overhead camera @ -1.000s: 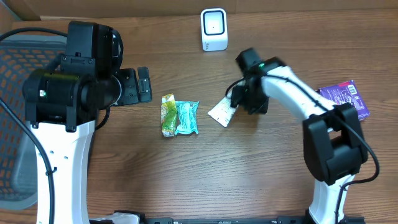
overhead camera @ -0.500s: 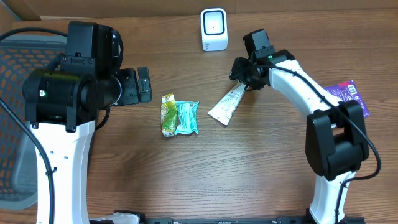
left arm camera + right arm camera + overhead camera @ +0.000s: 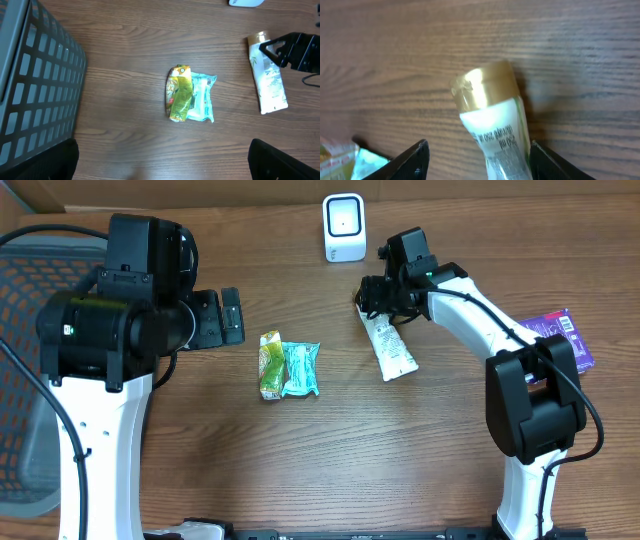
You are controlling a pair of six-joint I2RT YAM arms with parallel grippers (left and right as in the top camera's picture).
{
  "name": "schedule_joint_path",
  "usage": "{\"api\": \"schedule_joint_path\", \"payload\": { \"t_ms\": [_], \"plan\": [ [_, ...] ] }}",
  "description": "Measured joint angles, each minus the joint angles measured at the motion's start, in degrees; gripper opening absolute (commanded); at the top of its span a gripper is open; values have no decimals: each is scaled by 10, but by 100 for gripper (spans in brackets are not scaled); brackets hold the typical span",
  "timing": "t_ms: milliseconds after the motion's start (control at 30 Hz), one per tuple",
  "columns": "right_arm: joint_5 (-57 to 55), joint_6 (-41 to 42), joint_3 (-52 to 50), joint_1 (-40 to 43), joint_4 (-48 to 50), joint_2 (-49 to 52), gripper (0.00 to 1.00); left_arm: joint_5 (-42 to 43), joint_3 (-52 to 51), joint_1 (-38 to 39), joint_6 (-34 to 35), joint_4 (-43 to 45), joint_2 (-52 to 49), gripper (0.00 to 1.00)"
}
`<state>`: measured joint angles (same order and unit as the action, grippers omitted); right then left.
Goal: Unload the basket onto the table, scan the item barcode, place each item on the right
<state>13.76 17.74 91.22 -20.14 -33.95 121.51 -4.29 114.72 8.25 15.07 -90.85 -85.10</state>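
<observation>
On the bench (image 3: 300, 460), the tube (image 3: 392, 348) lies between snack packets (image 3: 289, 368) and a purple packet (image 3: 553, 335), cap (image 3: 482, 92) toward the scanner (image 3: 344, 227), long axis slanting near-right. We see the right tool (image 3: 479, 152) spread astride its cap; the left tool (image 3: 160, 165) gapes wide.

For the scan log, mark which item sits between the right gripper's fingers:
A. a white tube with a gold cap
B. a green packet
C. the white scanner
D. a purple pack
A: the right wrist view shows the white tube, gold cap up, between the fingers of the right gripper. Overhead, the green packet and the purple pack lie apart from it.
</observation>
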Motion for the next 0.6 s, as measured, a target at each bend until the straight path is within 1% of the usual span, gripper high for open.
{"api": "schedule_joint_path", "payload": {
  "t_ms": [67, 100, 200, 233, 433, 600],
  "plan": [
    [3, -14, 7, 0, -23, 0, 66, 0, 0, 0, 0, 0, 0, 100],
    [5, -23, 13, 1, -36, 0, 68, 0, 0, 0, 0, 0, 0, 99],
    [9, -58, 36, 4, -77, 0, 85, 0, 0, 0, 0, 0, 0, 100],
    [10, -71, 42, 5, -87, -1, 87, 0, 0, 0, 0, 0, 0, 100],
    [11, -175, 50, 13, -150, -2, 90, 0, 0, 0, 0, 0, 0, 100],
    [22, -226, 28, 14, -156, -2, 87, 0, 0, 0, 0, 0, 0, 100]
  ]
}}
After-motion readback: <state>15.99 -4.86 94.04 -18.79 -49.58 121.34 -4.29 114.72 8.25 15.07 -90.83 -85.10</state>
